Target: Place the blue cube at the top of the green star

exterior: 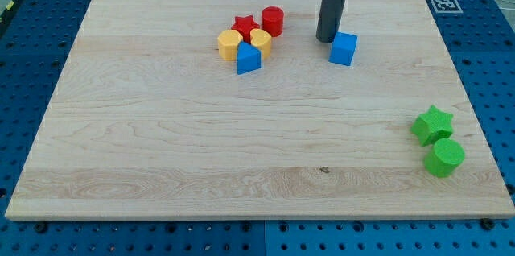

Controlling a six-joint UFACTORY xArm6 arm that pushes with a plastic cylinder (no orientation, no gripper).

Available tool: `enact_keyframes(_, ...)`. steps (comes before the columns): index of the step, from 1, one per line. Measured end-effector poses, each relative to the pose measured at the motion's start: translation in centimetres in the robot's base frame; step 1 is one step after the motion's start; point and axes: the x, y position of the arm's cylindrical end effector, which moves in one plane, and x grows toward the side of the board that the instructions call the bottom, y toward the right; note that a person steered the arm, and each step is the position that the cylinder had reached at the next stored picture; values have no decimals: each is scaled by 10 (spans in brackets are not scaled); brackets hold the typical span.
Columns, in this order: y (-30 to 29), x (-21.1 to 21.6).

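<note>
The blue cube [343,48] sits on the wooden board [161,151] in the upper middle-right of the view. My tip [325,41] rests on the board just left of the cube's upper-left side, close to it or touching it. The green star [432,124] lies far off at the view's lower right, near the board's right edge.
A green cylinder [443,158] sits just below the green star. A cluster left of my tip holds a red star [245,25], a red cylinder [273,21], two yellow blocks [230,44] [261,40] and a second blue block [248,59].
</note>
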Motion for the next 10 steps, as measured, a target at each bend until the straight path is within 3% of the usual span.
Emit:
enact_keyframes(4,3,22)
enact_keyframes(10,91,53)
